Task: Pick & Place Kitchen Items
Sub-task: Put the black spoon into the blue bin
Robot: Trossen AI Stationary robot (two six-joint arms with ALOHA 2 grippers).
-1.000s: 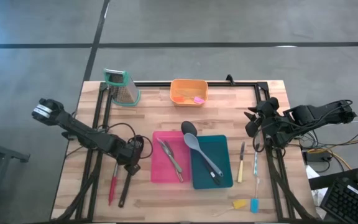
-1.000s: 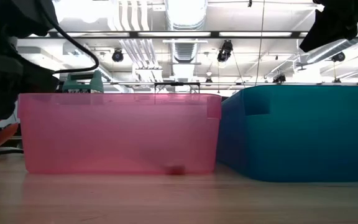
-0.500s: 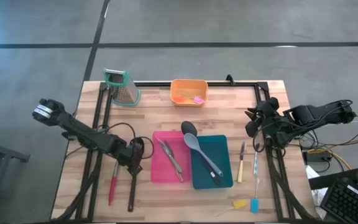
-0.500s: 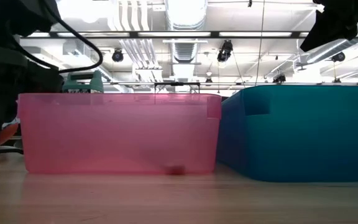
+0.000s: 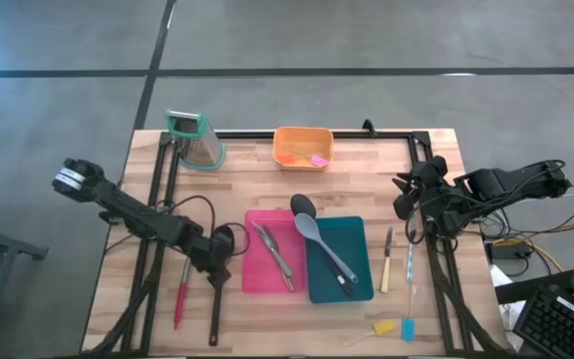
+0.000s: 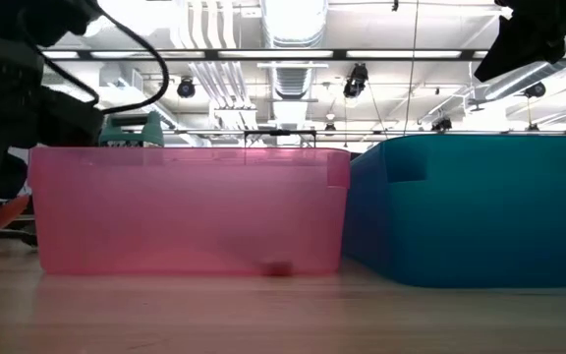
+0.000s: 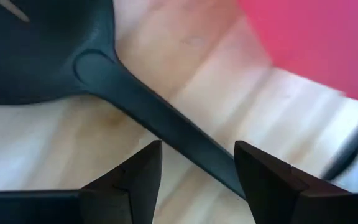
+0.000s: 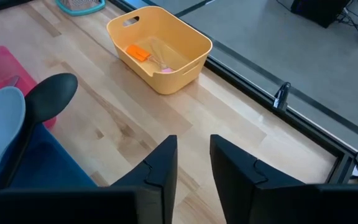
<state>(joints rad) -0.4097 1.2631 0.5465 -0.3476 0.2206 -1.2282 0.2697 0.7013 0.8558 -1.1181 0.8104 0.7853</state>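
Kitchen items (image 5: pixel 312 231): spread over the desk (image 5: pixel 267 179); some are already in bins and some still lie loose at both sides.
Bins: a pink bin (image 5: pixel 252 284) and a teal bin (image 5: pixel 362 239) stand touching at mid-desk, with a yellow bin (image 5: pixel 287 135) at the far edge.
Grater (image 5: pixel 195 140): upright at the far left, not part of the job.
Left end effector (image 5: pixel 217 267): just left of the pink bin and low over the desk. Its fingers (image 7: pixel 135 180) are spread wide, and they sit astride a handle without pinching it.
Right end effector (image 8: pixel 193 155): waits over the desk, inside the right edge, fingers narrowly parted and holding nothing.
Black spatula (image 5: pixel 214 314): lies flat on the wood beside the red spoon (image 5: pixel 181 299).
Change: a second ago the spatula lay slanted and the left fingers were closer together. Now it points straight toward the near edge and the fingers have let go.
Meaning: I judge this a let-go or a re-grip, so the spatula still has to be picked up and binned.
Spoons: the black spoon (image 5: pixel 303 205) and the lilac spoon (image 5: pixel 310 225) rest in the teal bin, their heads over its far rim.
Knives: a yellow-handled knife (image 5: pixel 387 269) and a blue-handled knife (image 5: pixel 410 289) lie right of the teal bin.
Small pieces: the yellow piece (image 5: pixel 382 326) and the blue piece (image 5: pixel 407 329) sit near the front edge. The orange piece (image 8: pixel 137 53) and the pink piece (image 5: pixel 317 160) are in the yellow bin.
Writing: no brand or label can be read.
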